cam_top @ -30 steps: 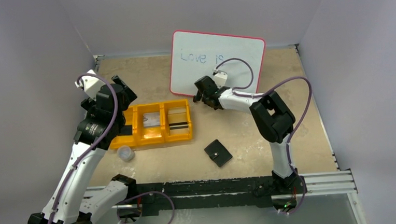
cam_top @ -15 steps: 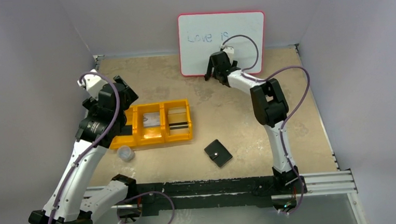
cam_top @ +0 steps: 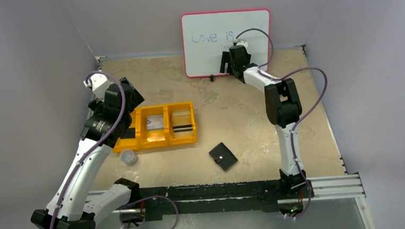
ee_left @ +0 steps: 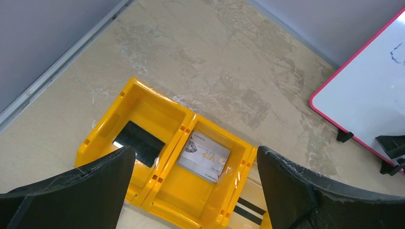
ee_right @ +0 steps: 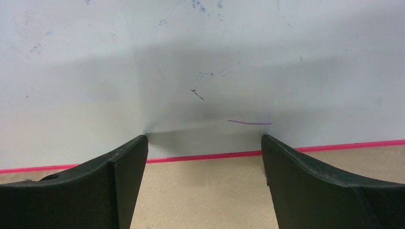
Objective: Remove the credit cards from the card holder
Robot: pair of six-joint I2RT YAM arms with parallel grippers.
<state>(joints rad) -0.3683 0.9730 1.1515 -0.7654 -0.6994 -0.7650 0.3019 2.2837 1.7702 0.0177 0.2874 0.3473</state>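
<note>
L gripper point(ee_left: 196, 150) & R gripper point(ee_right: 203, 138) are both gaping, empty. Lower centre, small black leather snap-tab wallet point(cam_top: 223, 156) is lying shut; opening step prob. pending, calling for reaching down, unsnapping it.

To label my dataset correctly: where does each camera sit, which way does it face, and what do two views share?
Top external: above and behind the arms, looking down at the table; both arms show, left end effector near the yellow tray, right end effector at the whiteboard.
Left wrist: on the left wrist, looking down into the tray at a grey card; its open fingers show.
Right wrist: on the right wrist, facing the whiteboard closely; its open fingers show.
Shared: top external and left wrist both show tray and whiteboard.
</note>
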